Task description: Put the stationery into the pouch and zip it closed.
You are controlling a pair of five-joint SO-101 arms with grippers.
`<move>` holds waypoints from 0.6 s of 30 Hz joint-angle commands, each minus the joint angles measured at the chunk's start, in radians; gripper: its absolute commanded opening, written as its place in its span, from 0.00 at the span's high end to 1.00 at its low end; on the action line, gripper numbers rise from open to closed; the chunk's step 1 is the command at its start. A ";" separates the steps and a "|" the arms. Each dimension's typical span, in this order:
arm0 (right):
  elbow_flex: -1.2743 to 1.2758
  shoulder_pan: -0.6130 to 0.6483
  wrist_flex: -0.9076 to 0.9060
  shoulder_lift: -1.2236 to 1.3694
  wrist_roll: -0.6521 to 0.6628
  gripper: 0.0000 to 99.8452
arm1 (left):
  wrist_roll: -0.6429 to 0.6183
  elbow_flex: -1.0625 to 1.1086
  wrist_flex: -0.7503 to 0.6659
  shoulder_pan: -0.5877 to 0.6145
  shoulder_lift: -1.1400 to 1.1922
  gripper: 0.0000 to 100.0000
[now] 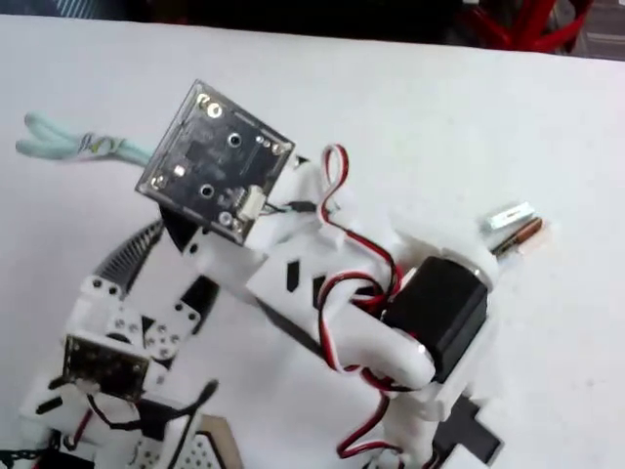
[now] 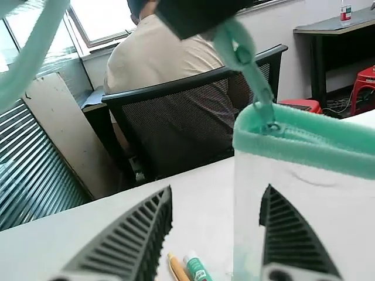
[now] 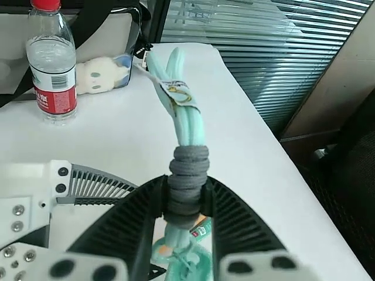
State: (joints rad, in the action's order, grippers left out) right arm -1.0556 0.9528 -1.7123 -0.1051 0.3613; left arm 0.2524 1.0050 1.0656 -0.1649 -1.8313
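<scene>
Since the pouch (image 2: 316, 193) is hung by its mint strap (image 3: 187, 126), the coming move is judged to turn on how the pouch's body lies to the left gripper (image 2: 217, 190). The right gripper (image 3: 187, 188) is clamped on the strap where a grey band (image 3: 187, 170) is wound round it, and the strap's free loops are seen stretched out over the table (image 1: 439, 107) beyond the fingertips.

The left gripper's jaws are spread wide, with nothing held. The pouch's near corner is found in the gap, close against one finger (image 2: 287, 234) and well apart from the other (whether wall and finger touch cannot be told). The mint zip edge (image 2: 310, 146) is laid crosswise to the fingers rather than along them, with the zip pull (image 2: 246, 64) at its near end. Whether the zip is open cannot be made out.

A pencil (image 2: 176, 268) and a mint-capped stick (image 2: 196, 269) are seen on the table between the left jaws, beside the pouch and not in it. More stationery (image 1: 513, 227) is laid on the table close beside the right arm. The left gripper is the nearer to the pouch's wall, so a steadying pinch there is judged likely to be called for.
</scene>
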 commanded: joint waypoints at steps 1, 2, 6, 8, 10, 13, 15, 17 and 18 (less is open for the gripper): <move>-0.005 0.013 -0.002 -0.007 0.002 0.98 | 0.008 -0.005 -0.018 -0.001 0.004 0.76; -0.005 0.013 -0.002 -0.012 0.002 0.98 | 0.009 -0.003 -0.018 -0.005 0.004 0.76; 0.002 0.062 -0.007 -0.031 -0.002 0.98 | 0.012 0.000 -0.025 -0.004 0.004 0.76; 0.035 0.108 -0.007 -0.056 0.000 0.98 | 0.012 0.002 -0.025 -0.004 0.004 0.76; 0.081 0.140 -0.007 -0.101 0.000 0.98 | 0.012 0.003 -0.025 -0.004 0.004 0.76; 0.161 0.142 -0.004 -0.176 0.009 0.98 | 0.012 0.000 -0.025 -0.004 0.004 0.76; 0.199 0.125 0.001 -0.208 0.078 0.98 | 0.011 0.000 -0.015 -0.004 0.004 0.76; 0.216 0.088 0.007 -0.213 0.146 0.98 | 0.011 0.000 0.012 -0.004 0.004 0.76; 0.218 0.058 0.010 -0.211 0.157 0.98 | 0.011 0.000 0.032 -0.004 0.004 0.76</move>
State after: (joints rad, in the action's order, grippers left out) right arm -0.8439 1.0710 -1.7169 -0.2892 0.4580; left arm 0.2539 1.0065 1.0702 -0.1634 -1.8313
